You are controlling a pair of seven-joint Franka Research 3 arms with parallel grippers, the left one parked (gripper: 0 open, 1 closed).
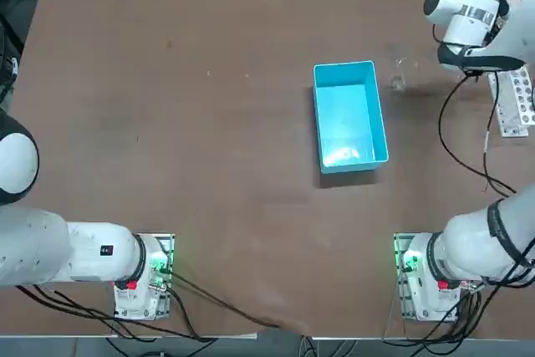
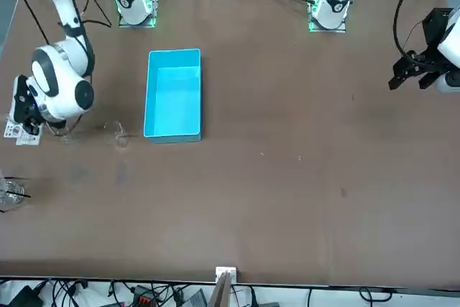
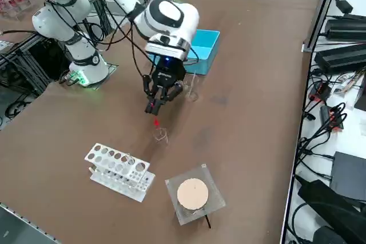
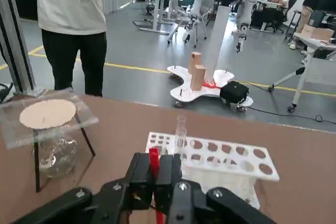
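The right gripper (image 3: 155, 107) hangs over the brown table (image 3: 246, 112), a bit left of the middle of the right side view; its two jaws are pressed tight on a thin red stick (image 4: 154, 160); the red tip shows just under the fingers, up off the table. Right under the tip lies a small clear glass thing (image 3: 162, 135); it is too faint for me to tell its shape.

In the lower left of that view stands a white plastic rack with round holes (image 3: 117, 172); it is near the gripper but not touching it; the wrist view shows one clear tube (image 4: 181, 129) standing upright in a hole. Just beside the rack, low in the middle of the side view, is a clear square stand (image 3: 171, 187) with a round tan disc (image 3: 193, 194) on top; a clear glass flask (image 4: 55, 156) sits under it.

An open light blue plastic box (image 3: 209, 47) sits past the gripper, in the upper middle of the side view, well apart from the rack; another small clear glass piece (image 3: 191, 92) sits between the box and the gripper. A person in a cream shirt and dark trousers (image 4: 73, 24) stands beyond the table edge.
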